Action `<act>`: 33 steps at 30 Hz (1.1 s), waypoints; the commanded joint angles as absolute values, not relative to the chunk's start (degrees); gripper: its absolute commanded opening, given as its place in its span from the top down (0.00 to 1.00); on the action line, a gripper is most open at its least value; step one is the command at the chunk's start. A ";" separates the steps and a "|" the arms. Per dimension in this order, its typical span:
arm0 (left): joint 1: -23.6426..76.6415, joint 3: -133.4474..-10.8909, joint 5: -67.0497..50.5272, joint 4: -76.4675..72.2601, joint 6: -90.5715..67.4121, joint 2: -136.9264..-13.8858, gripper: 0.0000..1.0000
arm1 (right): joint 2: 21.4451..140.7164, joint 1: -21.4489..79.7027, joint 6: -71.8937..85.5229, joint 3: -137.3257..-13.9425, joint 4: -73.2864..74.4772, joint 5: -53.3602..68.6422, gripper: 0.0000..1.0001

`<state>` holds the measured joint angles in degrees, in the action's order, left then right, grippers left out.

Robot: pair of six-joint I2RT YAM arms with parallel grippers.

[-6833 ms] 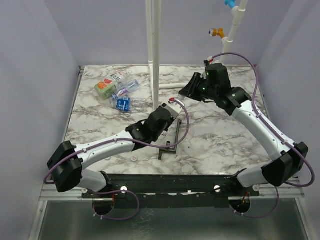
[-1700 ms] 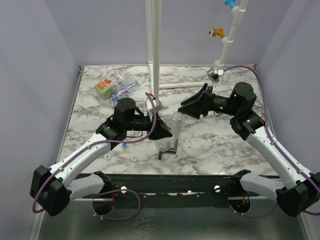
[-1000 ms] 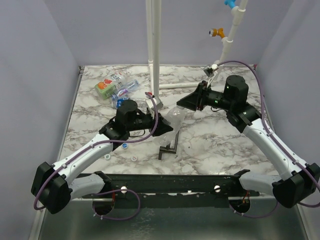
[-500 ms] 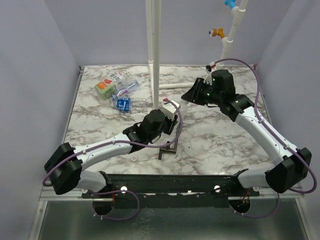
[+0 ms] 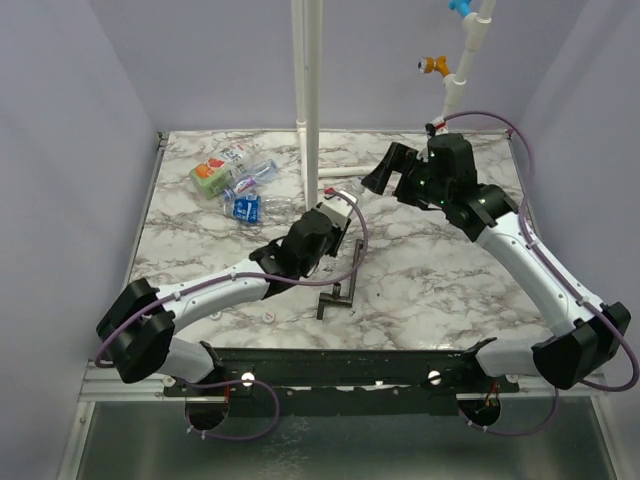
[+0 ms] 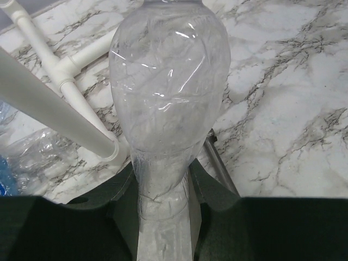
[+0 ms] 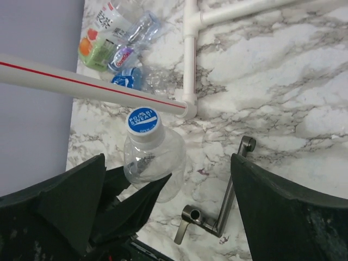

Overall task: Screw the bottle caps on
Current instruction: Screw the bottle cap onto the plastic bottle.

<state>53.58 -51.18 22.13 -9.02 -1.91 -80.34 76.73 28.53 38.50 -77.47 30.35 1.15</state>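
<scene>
Bottle (image 7: 155,163) you are clamping in left pincer (image 6: 161,209) is wearing its blue cap (image 7: 142,120); right pincer (image 5: 388,170) is gaping apart; far-left bottles (image 5: 225,178) are likely awaiting theirs.

The left gripper (image 5: 335,212) reaches over the middle of the marble bench (image 5: 450,280). Its fingers are closed on a clear bottle (image 5: 347,203) that is hard to make out. Just beyond it, the right gripper (image 5: 385,172) hangs with its fingers spread, apart from the bottle. A grey metal L-shaped faucet (image 5: 345,275) lies beside the left arm. A heap of bottles (image 5: 230,180) lies at the far left. A tall white pipe (image 5: 305,90) stands at the back. A small white cap (image 5: 270,316) lies near the front edge.
</scene>
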 commanded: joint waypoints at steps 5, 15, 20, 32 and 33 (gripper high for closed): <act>40.42 -47.20 -16.79 -4.13 -4.59 -70.19 1.00 | 69.78 13.08 30.69 -73.33 19.25 30.34 0.00; 32.17 -44.17 -53.05 -12.12 -14.94 -65.02 1.00 | 67.49 10.91 40.65 -58.19 -18.05 65.13 0.00; 31.21 -43.26 -59.30 -18.33 -21.10 -65.46 1.00 | 67.13 14.48 38.54 -58.56 -17.46 62.17 0.00; 31.20 -42.11 -61.85 -23.14 -25.53 -67.12 1.00 | 68.86 20.90 37.44 -60.44 -18.09 57.63 0.18; 31.20 -41.97 -61.96 -23.47 -25.93 -67.19 1.00 | 69.06 21.27 37.38 -60.72 -17.93 57.49 0.20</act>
